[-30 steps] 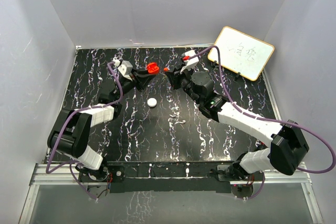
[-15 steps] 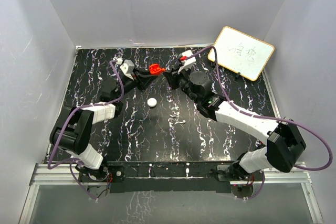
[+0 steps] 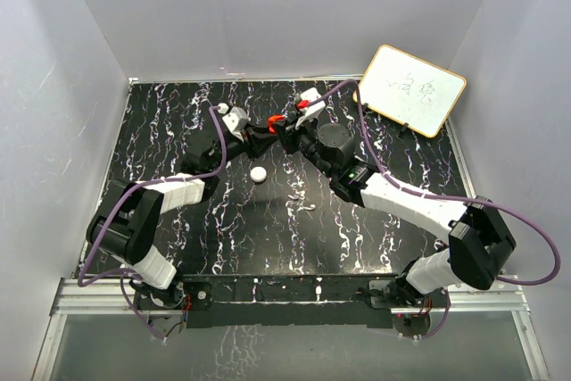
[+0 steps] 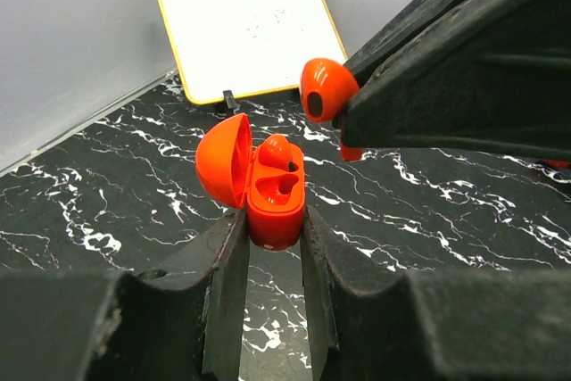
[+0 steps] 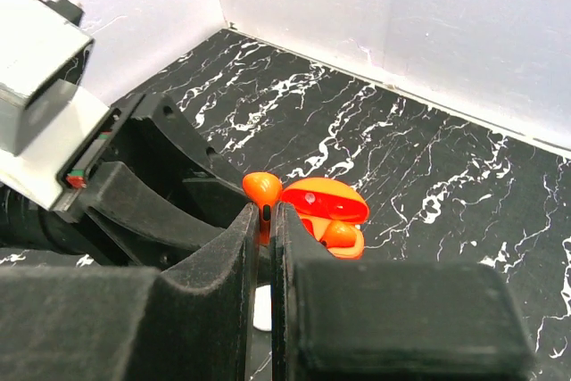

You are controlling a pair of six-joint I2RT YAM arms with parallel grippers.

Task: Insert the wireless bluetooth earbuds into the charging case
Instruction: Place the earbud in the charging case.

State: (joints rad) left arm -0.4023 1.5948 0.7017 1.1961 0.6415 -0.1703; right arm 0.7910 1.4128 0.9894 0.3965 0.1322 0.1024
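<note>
over the far middle of the black white-veined marble-look table (image 3: pixel 268 238), meeting point of both arms, tip to tip. pinched upright in the left gripper (image 4: pixel 272 220): small round bright red plastic charging case (image 4: pixel 272 198), jaws clenched on its lower half, domed lid hinged open to the left.

inside the case, two sockets (seen best from the left wrist): far one filled with a tiny bright red plastic earbud (image 4: pixel 275 149), near one bare, heart-shaped recess showing.

clamped in the right gripper (image 5: pixel 266 220), jaws almost closed on the stem: second tiny red earbud (image 4: pixel 321 88), bulb end poking past the fingertips, hovering just above and to the right of the open case, apparently not touching it.

progress, as a judgement: about half done, one earbud seated, the other not yet in. left to do: lining the held earbud over the bare socket, lowering it in, letting go, probably shutting the lid too.

elsewhere on the table: small white round disc (image 3: pixel 258 174) lying flat, near the grippers on the robot's side but apart from them; white rectangular board with a yellow frame (image 3: pixel 413 89) leaning at the far right corner, faint scribble on it.
</note>
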